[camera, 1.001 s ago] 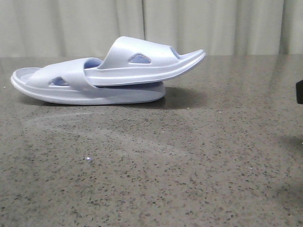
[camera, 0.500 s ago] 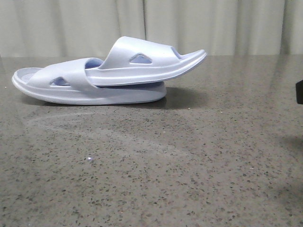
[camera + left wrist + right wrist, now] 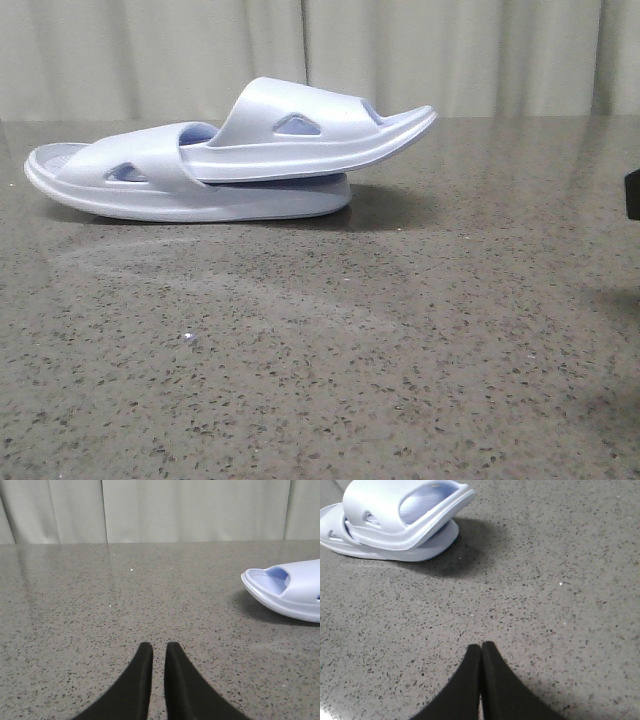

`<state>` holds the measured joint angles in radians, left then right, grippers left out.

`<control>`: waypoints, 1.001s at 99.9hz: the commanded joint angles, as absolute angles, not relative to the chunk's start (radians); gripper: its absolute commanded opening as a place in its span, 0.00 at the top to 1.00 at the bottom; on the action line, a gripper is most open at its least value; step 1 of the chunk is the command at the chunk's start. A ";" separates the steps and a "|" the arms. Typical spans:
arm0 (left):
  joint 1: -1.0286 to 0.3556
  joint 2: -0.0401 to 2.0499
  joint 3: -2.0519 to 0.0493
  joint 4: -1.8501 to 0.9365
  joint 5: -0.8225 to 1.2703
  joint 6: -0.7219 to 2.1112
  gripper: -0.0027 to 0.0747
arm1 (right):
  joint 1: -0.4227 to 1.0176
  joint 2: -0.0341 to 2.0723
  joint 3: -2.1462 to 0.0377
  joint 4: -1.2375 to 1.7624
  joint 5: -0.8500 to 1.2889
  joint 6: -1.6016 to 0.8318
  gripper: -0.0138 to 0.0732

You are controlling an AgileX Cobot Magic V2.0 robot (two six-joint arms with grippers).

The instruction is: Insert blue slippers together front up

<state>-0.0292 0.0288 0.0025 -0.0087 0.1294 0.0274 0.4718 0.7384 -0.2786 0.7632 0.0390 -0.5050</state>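
both claws are away from the work and hold nothing. left gripper (image 3: 154, 652) has its two black fingers nearly together, a thin sliver of table showing between the tips. right gripper (image 3: 481, 651) has its fingers pressed closed, tips touching. each hovers low over bare speckled grey table (image 3: 400, 360).

blue slippers (image 3: 230, 165) sit at the far left of the table in the front view, near the pale curtain (image 3: 450, 55). one slipper lies flat on the table. the other has one end pushed under the flat one's wide strap, and its free end juts out to the right, tilted up and clear of the table. so the pair already appears nested, and the task looks about finished.

left wrist view shows only the rounded end of the lower slipper at the edge of the picture, well apart from the fingers. right wrist view shows the stacked pair from the raised end, also well apart.

judging by looks, the slippers are moulded foam: light, springy, a little squashy, not fragile. the smooth skin may slide on the polished table when pushed. best holds would be the wide strap or the sole's side edge, pinched across its thickness. a nudge to the raised end could lever the pair apart.
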 commanded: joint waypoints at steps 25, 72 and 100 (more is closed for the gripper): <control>-0.032 0.037 0.013 -0.113 0.071 0.000 0.95 | 0.475 0.734 -0.305 0.765 -0.017 -0.515 0.96; -0.032 0.037 0.013 -0.113 0.071 0.000 0.95 | 0.475 0.734 -0.305 0.765 -0.017 -0.515 0.96; -0.032 0.037 0.013 -0.113 0.071 0.000 0.95 | 0.473 0.720 -0.290 0.720 -0.106 -0.515 0.96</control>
<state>-0.0292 0.0282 0.0025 -0.1026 0.1428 0.0099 0.4718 0.7361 -0.2761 0.7516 0.0133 -0.5050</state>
